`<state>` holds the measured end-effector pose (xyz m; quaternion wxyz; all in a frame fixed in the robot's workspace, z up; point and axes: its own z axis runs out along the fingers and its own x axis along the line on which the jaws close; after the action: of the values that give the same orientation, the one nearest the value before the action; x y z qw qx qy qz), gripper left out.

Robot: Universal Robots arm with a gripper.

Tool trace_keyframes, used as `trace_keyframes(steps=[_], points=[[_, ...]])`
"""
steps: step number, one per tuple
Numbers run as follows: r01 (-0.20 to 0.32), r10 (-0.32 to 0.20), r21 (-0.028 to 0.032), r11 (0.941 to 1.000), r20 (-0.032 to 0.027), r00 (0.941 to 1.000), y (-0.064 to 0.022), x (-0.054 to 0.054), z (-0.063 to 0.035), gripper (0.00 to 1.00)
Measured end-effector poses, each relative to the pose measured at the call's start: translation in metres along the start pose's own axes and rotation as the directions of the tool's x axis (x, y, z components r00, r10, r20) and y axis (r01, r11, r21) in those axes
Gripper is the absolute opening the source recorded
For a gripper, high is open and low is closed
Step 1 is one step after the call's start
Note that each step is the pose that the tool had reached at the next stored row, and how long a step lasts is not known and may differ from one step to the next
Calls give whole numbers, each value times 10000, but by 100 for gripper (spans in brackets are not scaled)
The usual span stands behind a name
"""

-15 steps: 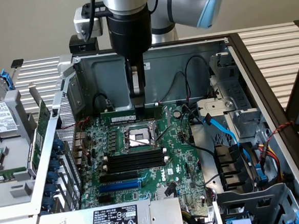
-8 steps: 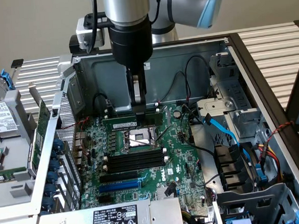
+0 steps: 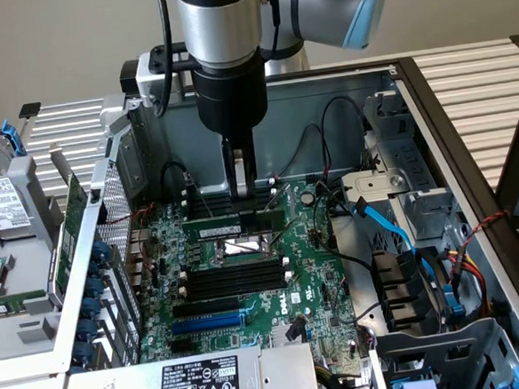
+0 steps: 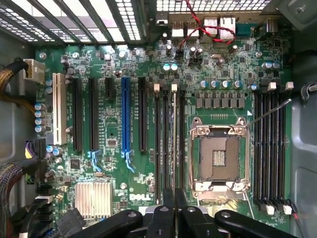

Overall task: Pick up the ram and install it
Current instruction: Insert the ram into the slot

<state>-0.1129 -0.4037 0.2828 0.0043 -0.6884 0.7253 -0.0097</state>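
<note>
The ram (image 3: 210,228) is a narrow green stick with a white label. It stands on edge over the green motherboard (image 3: 306,280), along the near side of the open CPU socket (image 3: 241,246). My gripper (image 3: 240,194) reaches straight down into the open computer case and is shut on the ram near its middle. In the wrist view the ram (image 4: 174,144) is a thin pale edge running along a black memory slot beside the socket (image 4: 219,156). That edge runs in between my closed gripper (image 4: 174,198). Whether the ram is seated in the slot I cannot tell.
More black memory slots (image 3: 230,281) lie on the socket's near side, with a blue expansion slot (image 3: 206,324) beyond them. Blue and black cables (image 3: 381,217) and drive cages crowd the exterior view's right. A labelled power supply (image 3: 197,386) sits in front.
</note>
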Motion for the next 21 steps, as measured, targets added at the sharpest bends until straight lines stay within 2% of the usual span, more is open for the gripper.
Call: trace_keyframes(steps=[1, 4, 10, 21], points=[[0, 0, 13, 10000, -20, 10000, 2, 1, 7, 13], [3, -3, 31, 10000, -153, 9999, 4, 3, 21, 13], [3, -3, 35, 10000, -158, 9999, 36, 10, 107, 13], [11, -10, 34, 10000, -160, 9999, 44, 37, 200, 13]])
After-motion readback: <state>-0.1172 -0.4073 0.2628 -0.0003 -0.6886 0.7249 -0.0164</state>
